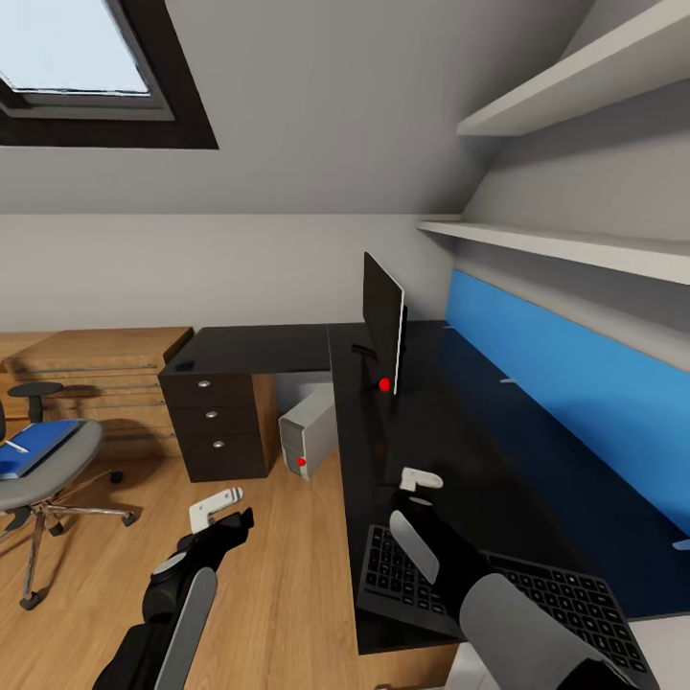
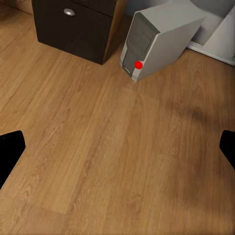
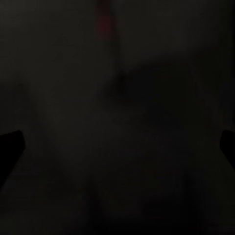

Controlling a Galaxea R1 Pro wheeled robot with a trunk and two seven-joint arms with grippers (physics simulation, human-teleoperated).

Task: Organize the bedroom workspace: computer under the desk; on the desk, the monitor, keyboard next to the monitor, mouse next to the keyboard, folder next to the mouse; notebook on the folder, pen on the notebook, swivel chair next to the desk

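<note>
Both grippers are seen spread apart, empty: left gripper [image 1: 213, 509] over floor, right gripper [image 1: 420, 478] above worktop [image 1: 460, 450] beyond keyboard [image 1: 546, 585].

desk [image 1: 422, 431]: glossy black top | floor [image 2: 98, 147]: wood grain | computer [image 2: 156, 41]: matt grey

Your two arms are built of glossy black housings with rounded light grey panels along the forearms. Each ends in a gripper, the left gripper [image 1: 217, 506] and the right gripper [image 1: 420, 478], with black fingers; in the wrist views the fingertips appear as black wedges.
</note>
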